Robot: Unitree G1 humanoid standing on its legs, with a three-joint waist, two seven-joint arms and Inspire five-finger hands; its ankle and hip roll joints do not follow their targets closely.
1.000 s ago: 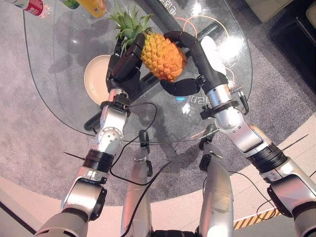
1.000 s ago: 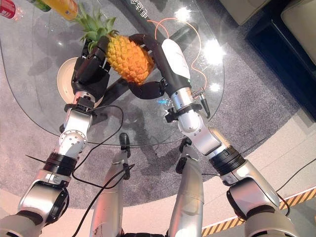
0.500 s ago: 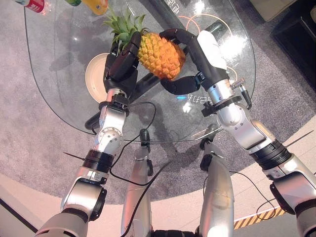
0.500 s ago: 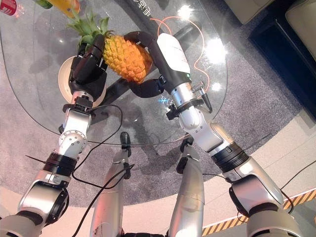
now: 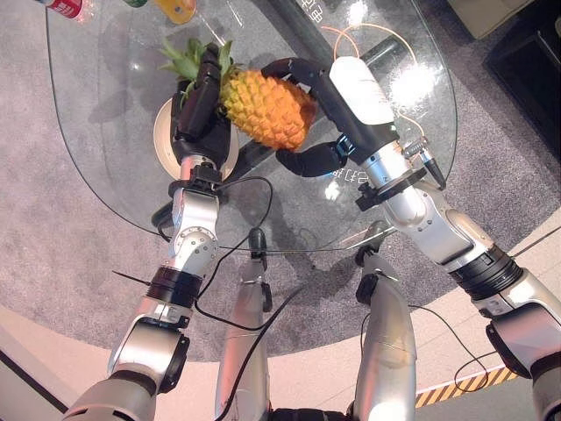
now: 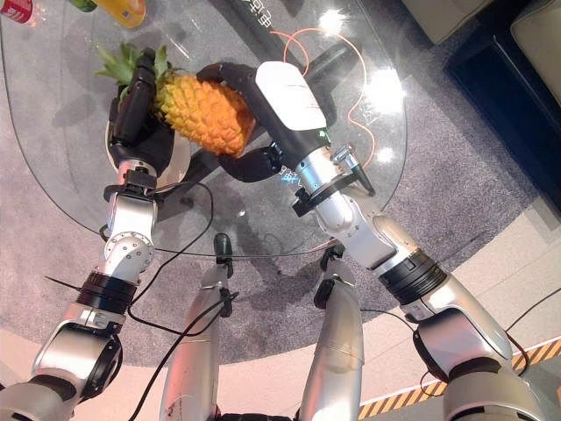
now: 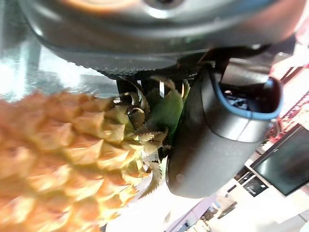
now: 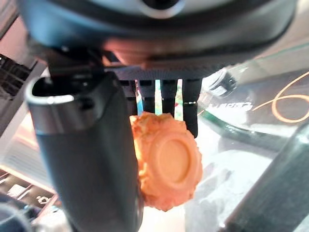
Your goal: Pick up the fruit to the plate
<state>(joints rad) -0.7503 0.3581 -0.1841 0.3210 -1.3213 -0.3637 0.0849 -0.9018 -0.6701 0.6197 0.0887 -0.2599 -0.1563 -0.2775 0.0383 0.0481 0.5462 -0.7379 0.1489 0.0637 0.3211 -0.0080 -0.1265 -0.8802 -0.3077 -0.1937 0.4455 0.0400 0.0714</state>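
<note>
An orange pineapple [image 5: 263,107] with a green crown [image 5: 186,54] hangs on its side above the round glass table [image 5: 105,189]. My right hand [image 5: 337,83] is shut on its base end, fingers over the top and thumb [image 5: 307,160] below; the right wrist view shows the cut base [image 8: 166,166]. My left hand [image 5: 197,105] closes its fingers around the crown end, its thumb [image 7: 212,130] beside the leaves. A cream plate [image 5: 160,136] lies on the glass beneath the left hand, mostly hidden by it.
Bottles stand at the table's far left rim: a red one [image 5: 66,7] and an orange one [image 5: 175,9]. An orange cable [image 5: 351,39] loops on the glass behind my right hand. The table's dark base [image 5: 254,156] shows through the glass.
Both hands have carried the pineapple to the left, so its crown end now hangs over the plate. The left hand's fingers have curled in.
</note>
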